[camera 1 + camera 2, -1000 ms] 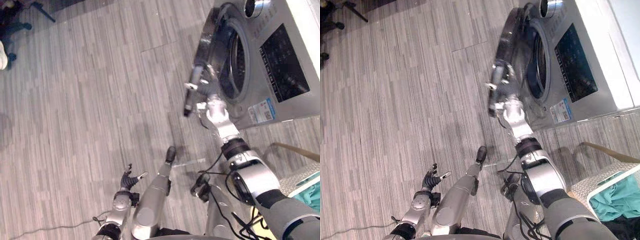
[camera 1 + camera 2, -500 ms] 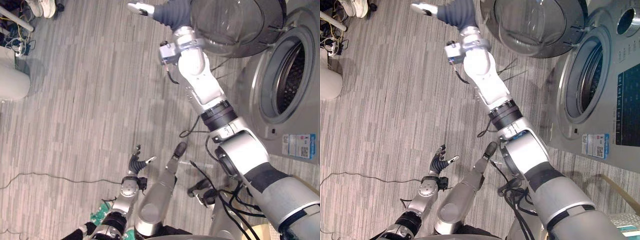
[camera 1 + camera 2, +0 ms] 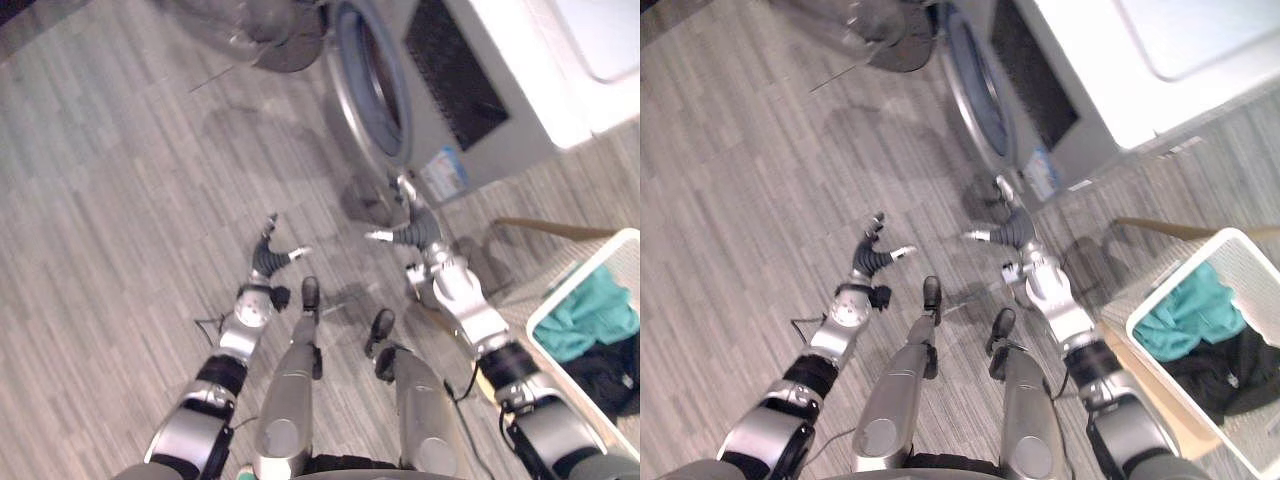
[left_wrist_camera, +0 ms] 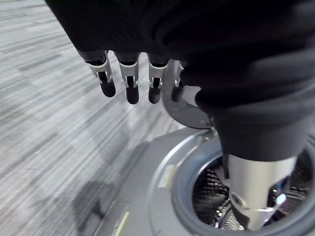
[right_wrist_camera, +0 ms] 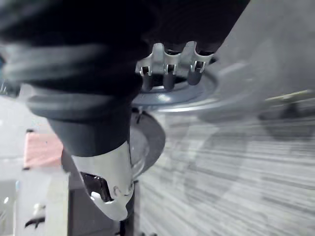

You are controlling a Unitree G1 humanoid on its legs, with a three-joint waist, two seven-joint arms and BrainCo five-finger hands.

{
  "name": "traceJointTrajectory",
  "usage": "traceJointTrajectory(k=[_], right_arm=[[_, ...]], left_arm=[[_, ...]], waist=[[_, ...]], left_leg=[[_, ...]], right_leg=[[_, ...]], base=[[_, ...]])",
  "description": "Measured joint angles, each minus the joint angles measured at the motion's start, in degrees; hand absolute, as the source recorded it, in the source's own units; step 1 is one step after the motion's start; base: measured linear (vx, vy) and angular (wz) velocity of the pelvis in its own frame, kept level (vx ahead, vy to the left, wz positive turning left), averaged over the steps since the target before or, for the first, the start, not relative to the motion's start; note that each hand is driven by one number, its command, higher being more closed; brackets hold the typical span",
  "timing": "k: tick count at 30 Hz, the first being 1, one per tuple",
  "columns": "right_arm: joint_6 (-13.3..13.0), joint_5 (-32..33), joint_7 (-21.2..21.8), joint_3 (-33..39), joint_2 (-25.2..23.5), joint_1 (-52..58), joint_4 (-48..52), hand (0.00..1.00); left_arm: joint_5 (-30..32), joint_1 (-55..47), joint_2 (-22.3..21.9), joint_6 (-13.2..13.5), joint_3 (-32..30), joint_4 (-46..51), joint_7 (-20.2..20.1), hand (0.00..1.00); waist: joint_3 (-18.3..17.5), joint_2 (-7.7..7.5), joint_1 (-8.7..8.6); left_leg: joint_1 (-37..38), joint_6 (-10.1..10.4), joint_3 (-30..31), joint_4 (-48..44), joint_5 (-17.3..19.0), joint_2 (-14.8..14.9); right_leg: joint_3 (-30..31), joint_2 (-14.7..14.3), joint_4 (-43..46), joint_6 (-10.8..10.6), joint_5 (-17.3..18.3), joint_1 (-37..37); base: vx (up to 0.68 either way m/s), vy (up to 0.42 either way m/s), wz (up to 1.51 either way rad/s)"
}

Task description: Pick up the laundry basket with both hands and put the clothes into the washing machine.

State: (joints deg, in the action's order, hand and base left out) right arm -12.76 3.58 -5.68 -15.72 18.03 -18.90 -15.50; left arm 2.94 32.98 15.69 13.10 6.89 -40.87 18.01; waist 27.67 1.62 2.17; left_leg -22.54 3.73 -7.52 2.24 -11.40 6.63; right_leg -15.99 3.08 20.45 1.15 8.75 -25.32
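Hands hang empty above the floor [image 3: 120, 200]: you have the left hand [image 3: 268, 256] and the right hand [image 3: 416, 233] with fingers loosely spread. Your laundry basket [image 3: 1182, 276] sits at the robot's right, apart from them, with teal and black clothes [image 3: 1185, 310] inside. The washing machine [image 3: 1110, 80] has its door [image 3: 262, 30] open.

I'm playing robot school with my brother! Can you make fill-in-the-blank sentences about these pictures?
1. The washer door is ____.
2. The basket holds teal and ____ clothes.
3. The left hand and right hand are holding ____.

Missing words: open; black; nothing.
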Motion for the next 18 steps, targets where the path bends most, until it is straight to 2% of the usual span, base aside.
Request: traceJointTrajectory(k=[2, 3, 5, 8, 13, 15, 18], right_arm=[[-0.4, -2.4, 0.7, 3.2, -1.1, 4.8, 1.1, 0.0], [-0.5, -2.4, 0.8, 4.4, -1.5, 5.9, 1.1, 0.0], [-0.5, -2.4, 0.5, 8.2, -3.5, 9.0, 1.0, 0.0], [-1.0, -1.9, 0.4, 10.2, -4.7, 10.9, 1.0, 0.0], [-2.5, 1.2, -0.1, 14.0, -7.1, 11.4, 4.3, 0.0], [-2.8, 2.8, -2.0, 17.1, -9.2, 13.9, 11.3, 0.0], [-4.5, 3.1, -3.1, 18.8, -10.6, 17.2, 19.8, 0.0]], left_arm=[[0.1, 6.2, 5.8, -0.9, -0.9, -4.7, 1.3, 0.0], [0.3, 7.8, 7.4, -1.4, -0.9, -5.9, 1.5, 0.0], [2.0, 13.0, 13.0, -2.7, -1.9, -10.4, 2.6, 0.0], [2.4, 18.5, 18.5, -3.9, -3.5, -15.6, 3.5, 0.0], [2.4, 22.8, 24.4, -5.5, -5.9, -18.4, 3.4, 0.0], [2.7, 23.6, 25.2, -6.2, -10.4, -17.7, 3.2, 0.0], [4.0, 23.9, 25.2, -6.3, -14.5, -15.3, 2.7, 0.0]], waist=[[0.1, -1.7, -1.72], [0.0, -2.18, -2.02], [0.1, -3.59, -4.3], [0.1, -5.31, -5.67], [0.1, -6.34, -6.34], [0.4, -6.82, -6.04], [0.7, -7.43, -5.41]], left_leg=[[-0.1, -0.2, -2.2, 0.1, 0.1, 0.7], [-0.1, -0.2, -2.7, 0.1, 0.2, 0.8], [-0.1, -0.6, -3.9, 0.1, 0.5, 0.8], [-0.5, -1.1, -5.5, -0.2, 0.8, 1.3], [-3.5, -1.6, -7.0, -1.0, 1.1, 1.7], [-5.8, -2.0, -7.6, -3.1, 2.1, 2.5], [-8.4, -1.9, -7.8, -7.9, 4.6, 3.6]], right_leg=[[2.0, -1.0, -1.8, -0.1, -1.7, -0.6], [2.2, -1.2, -2.0, -0.1, -2.0, -0.9], [3.2, -1.3, -2.8, -0.5, -3.0, -1.0], [5.0, -1.9, -5.0, -0.9, -4.7, -1.2], [6.6, -2.5, -8.1, -1.0, -7.4, -3.1], [6.8, -2.9, -10.1, -1.1, -9.0, -3.7], [6.8, -3.2, -10.7, -1.3, -9.5, -3.9]], base=[[-0.04, 0.013, -0.56], [-0.03, 0.015, -0.39], [-0.01, 0.029, -0.28], [0.0, 0.022, -0.31], [-0.01, 0.031, -0.23], [0.01, 0.02, -0.13], [0.0, 0.01, -0.05]])
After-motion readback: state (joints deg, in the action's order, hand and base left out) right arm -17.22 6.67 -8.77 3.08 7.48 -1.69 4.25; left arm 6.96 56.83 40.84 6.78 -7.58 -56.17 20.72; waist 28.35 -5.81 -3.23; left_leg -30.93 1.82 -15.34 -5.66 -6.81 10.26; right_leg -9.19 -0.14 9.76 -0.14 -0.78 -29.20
